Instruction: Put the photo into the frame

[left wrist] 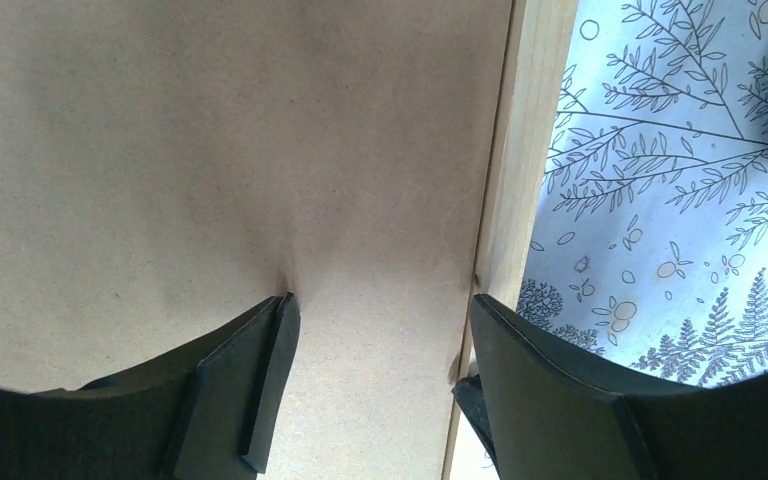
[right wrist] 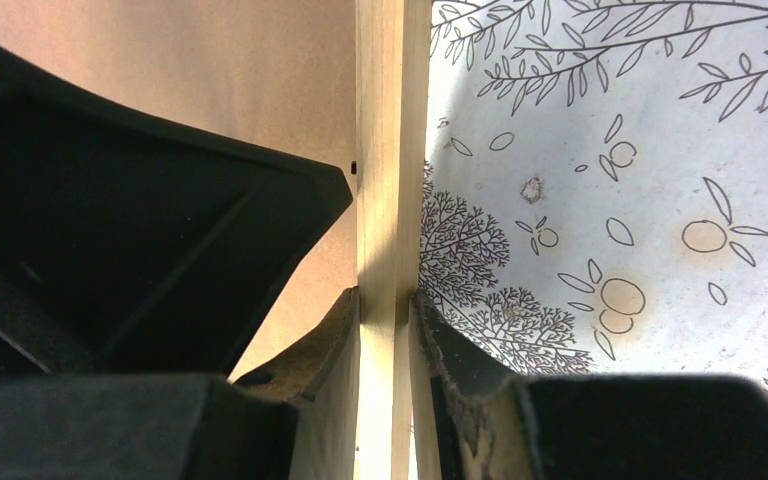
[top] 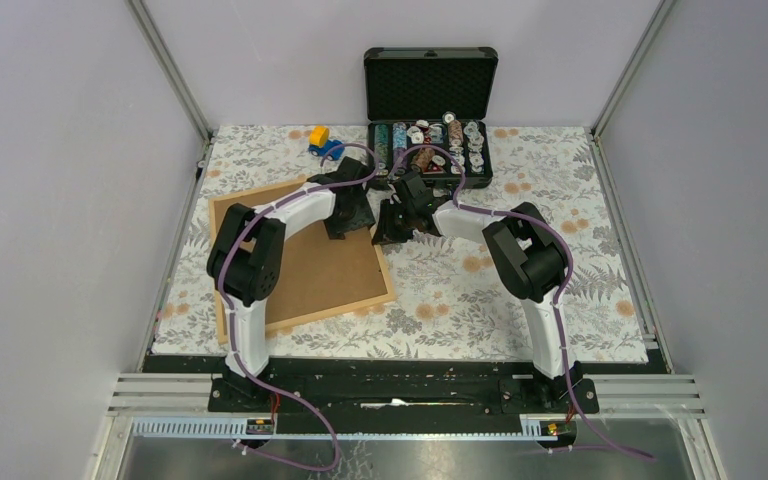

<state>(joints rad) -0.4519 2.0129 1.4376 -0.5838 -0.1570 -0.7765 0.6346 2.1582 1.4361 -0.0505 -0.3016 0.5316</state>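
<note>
At the right jaws: shut tight on the frame (right wrist: 380, 150), one finger (right wrist: 335, 340) inside the wooden rail and the other outside, rail pinched between them.
At the left jaws: standing wide, gripping nothing. One finger (left wrist: 265, 350) has its tip on the brown backing board (left wrist: 210, 150), the other sits over the rail and the cloth beyond.
Step in hand: my guess is the right side steadies the frame while the left works on the board.
Doing it well: I'd hold the rail level with no twisting, and go easy with that left tip, since the board looks a bit dimpled under it. Better to slide toward the seam by the rail than press down.
Photo: not visible in any view. Maybe it's under the board, can't tell.
Frame position: flat, back side up, on the left half of the floral surface (top: 520, 290), with the board lying inside it.
In the way: both wrists crowd the same far-right corner of the frame, and the left arm (top: 290, 215) reaches across the board, so a lifted board would likely bump it.
Further out: an open black case (top: 430, 85) full of small bits sits just behind the wrists. A yellow-and-blue toy (top: 321, 142) is near the frame's far corner.
</note>
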